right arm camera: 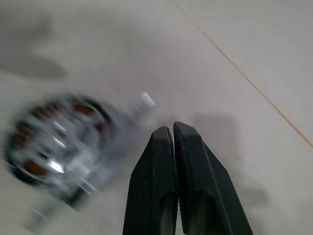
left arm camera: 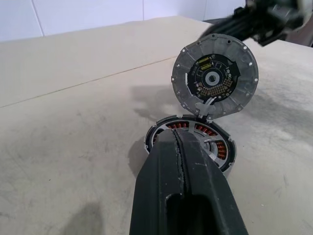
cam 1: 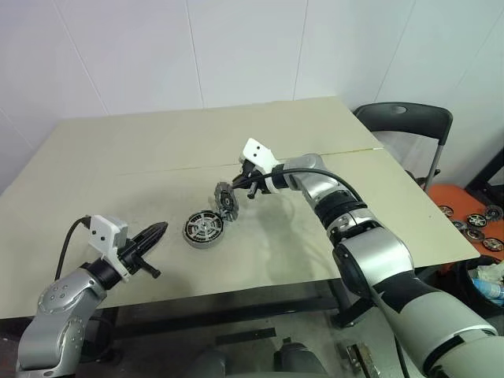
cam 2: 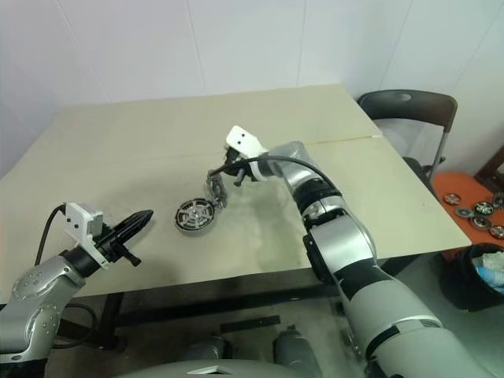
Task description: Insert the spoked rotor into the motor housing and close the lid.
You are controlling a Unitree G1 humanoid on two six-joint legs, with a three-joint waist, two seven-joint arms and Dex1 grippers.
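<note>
On the beige table (cam 1: 157,150), the round grey ribbed lid (left arm camera: 214,75) stands on edge just behind the silvery, copper-wound motor housing (cam 1: 204,228).

No readable text, label, brand, number or sign appeared anywhere on the table, the parts or the arms.

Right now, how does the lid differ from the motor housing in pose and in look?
Pose: the lid stands on its edge, while the motor housing lies flat on the table. Look: the lid shows a dark centre in a grey ribbed ring; the motor housing shows coppery windings. Thickness: the lid is thin, the motor housing thicker. Both are round and grey.
</note>
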